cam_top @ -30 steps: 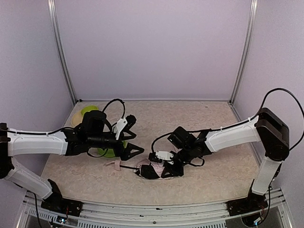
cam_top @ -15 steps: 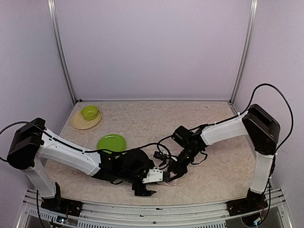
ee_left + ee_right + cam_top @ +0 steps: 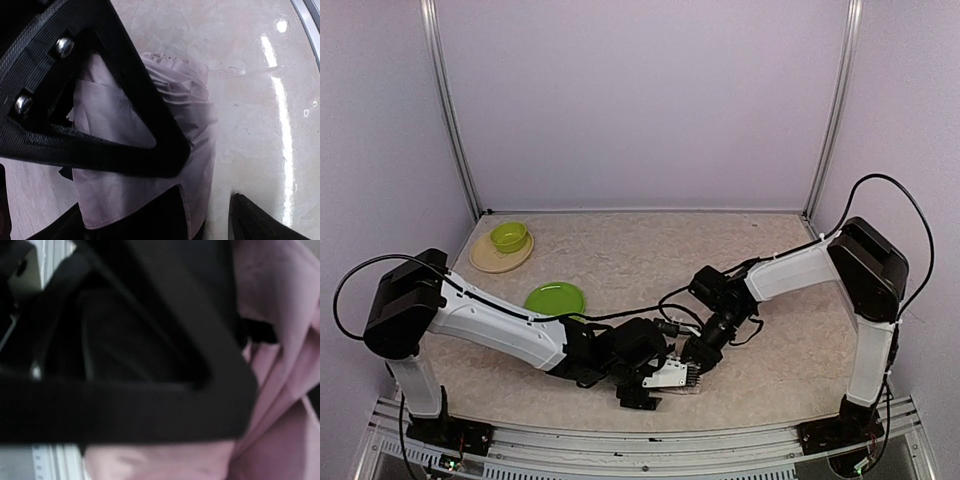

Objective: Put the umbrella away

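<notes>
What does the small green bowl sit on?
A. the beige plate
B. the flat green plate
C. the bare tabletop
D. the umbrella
A: the green bowl rests on the beige plate at the back left, apart from the flat green plate.

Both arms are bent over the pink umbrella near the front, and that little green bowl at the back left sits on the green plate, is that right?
Not quite. The green bowl sits on a tan plate; the green plate lies apart from it, nearer the front. The top view shows this. The rest is right.
</notes>
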`<state>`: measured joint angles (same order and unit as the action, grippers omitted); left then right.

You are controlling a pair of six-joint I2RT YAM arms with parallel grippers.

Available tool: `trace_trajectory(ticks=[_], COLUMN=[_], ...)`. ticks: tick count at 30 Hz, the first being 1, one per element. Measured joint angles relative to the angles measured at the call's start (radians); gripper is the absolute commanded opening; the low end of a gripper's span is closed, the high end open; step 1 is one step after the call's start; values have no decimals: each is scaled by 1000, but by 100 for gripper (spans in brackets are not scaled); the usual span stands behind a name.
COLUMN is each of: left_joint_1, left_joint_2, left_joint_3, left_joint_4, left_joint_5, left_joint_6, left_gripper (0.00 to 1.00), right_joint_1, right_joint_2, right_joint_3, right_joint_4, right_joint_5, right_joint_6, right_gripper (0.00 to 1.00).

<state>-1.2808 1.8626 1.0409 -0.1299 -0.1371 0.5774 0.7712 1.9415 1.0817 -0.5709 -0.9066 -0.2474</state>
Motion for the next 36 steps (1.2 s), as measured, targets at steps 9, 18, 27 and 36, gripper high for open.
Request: trace_trajectory(ticks=[9, 18, 27, 36], left_joint_1=[5, 27, 152, 351], left_joint_2=[87, 119, 11, -152], left_joint_3=[65, 103, -4, -64], left_joint_4=[-10, -34, 14, -87], left_joint_5=[-13, 22, 258, 517], left_joint_6=[15, 9, -76, -275], left_gripper=[40, 0, 0, 0], right_joint_1=[-8, -68, -223, -219], right_joint_2=[4, -53, -448, -553], right_joint_3=[8, -14, -116, -315], right_joint_4=[-39, -13, 191, 399], right_joint_5=[-16, 5, 127, 143], right_joint_6=[-11, 32, 79, 56], right_gripper=[6, 58, 64, 67])
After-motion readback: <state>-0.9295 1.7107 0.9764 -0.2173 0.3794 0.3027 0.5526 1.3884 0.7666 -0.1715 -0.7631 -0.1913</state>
